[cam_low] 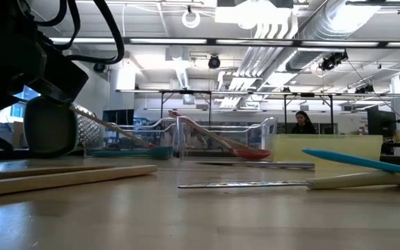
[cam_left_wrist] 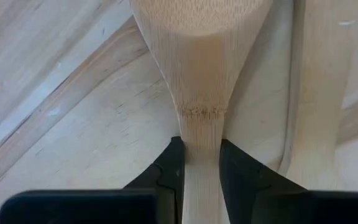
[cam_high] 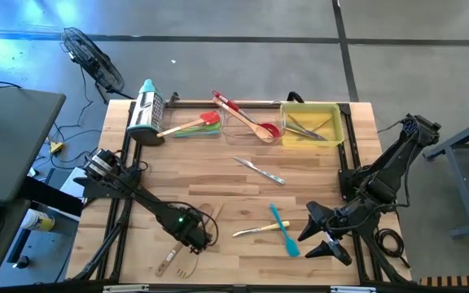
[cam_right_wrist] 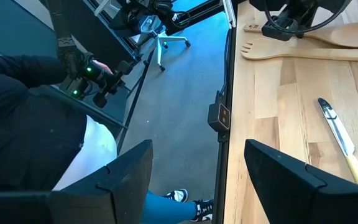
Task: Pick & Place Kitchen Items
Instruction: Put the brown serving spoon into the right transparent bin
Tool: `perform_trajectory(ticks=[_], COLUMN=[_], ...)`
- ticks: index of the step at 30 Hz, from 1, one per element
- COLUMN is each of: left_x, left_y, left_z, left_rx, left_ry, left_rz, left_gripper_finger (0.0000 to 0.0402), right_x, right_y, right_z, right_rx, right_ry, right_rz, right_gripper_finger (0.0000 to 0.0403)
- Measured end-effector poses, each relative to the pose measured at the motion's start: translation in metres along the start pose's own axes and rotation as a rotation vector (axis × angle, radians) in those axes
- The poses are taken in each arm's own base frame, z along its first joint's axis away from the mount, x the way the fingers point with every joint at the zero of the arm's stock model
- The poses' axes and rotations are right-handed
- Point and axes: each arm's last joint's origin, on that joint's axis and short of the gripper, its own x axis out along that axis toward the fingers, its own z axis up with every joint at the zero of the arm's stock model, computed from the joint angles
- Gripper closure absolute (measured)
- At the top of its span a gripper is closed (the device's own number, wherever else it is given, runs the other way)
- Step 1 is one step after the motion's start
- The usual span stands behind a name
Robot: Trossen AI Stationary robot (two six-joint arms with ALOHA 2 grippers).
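A pale wooden spoon (cam_left_wrist: pixel 201 62) lies near the table's front left corner, next to a wooden fork (cam_high: pixel 187 267). My left gripper (cam_high: pixel 198 236) stands over the spoon, pointing down, its fingers shut on the handle. My right gripper (cam_high: pixel 309 244) hovers open above the table's near right part and holds nothing. Close to it a blue spatula (cam_high: pixel 283 229) and a pale-handled knife (cam_high: pixel 255 231) lie flat on the table. A metal knife (cam_high: pixel 259 169) lies at the table's middle. My left gripper pinches the wooden spoon's handle at the narrow neck just below the bowl (cam_left_wrist: pixel 201 146), between its two fingers (cam_left_wrist: pixel 169 168). The fingers come from above, pointing down, and lie across the handle. The spoon lies flat on the table.
A steel grater (cam_high: pixel 146 110), a red spatula (cam_high: pixel 198 124), a clear tray with a red spoon (cam_high: pixel 251 122) and a yellow tray (cam_high: pixel 312 124) line the far edge. A person (cam_right_wrist: pixel 36 124) stands off the table's near edge.
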Motion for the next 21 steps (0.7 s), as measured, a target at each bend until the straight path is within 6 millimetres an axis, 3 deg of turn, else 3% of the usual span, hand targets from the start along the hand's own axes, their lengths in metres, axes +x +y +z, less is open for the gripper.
perform_trajectory(ticks=[13, 21], left_x=[-0.005, -0.037], left_y=[-0.005, -0.017], left_z=[0.0, 0.0], left_rx=[0.09, 0.161], left_ry=[-0.027, -0.058], left_rz=[-0.002, 0.076], left_gripper_finger=[0.0339, 0.0339], right_x=[0.0, 0.0], right_y=[0.0, 0.0], right_z=[0.0, 0.0], right_rx=[0.0, 0.0], right_ry=[-0.009, -0.009], right_rz=[-0.008, -0.008], right_gripper_finger=[0.0156, 0.0156])
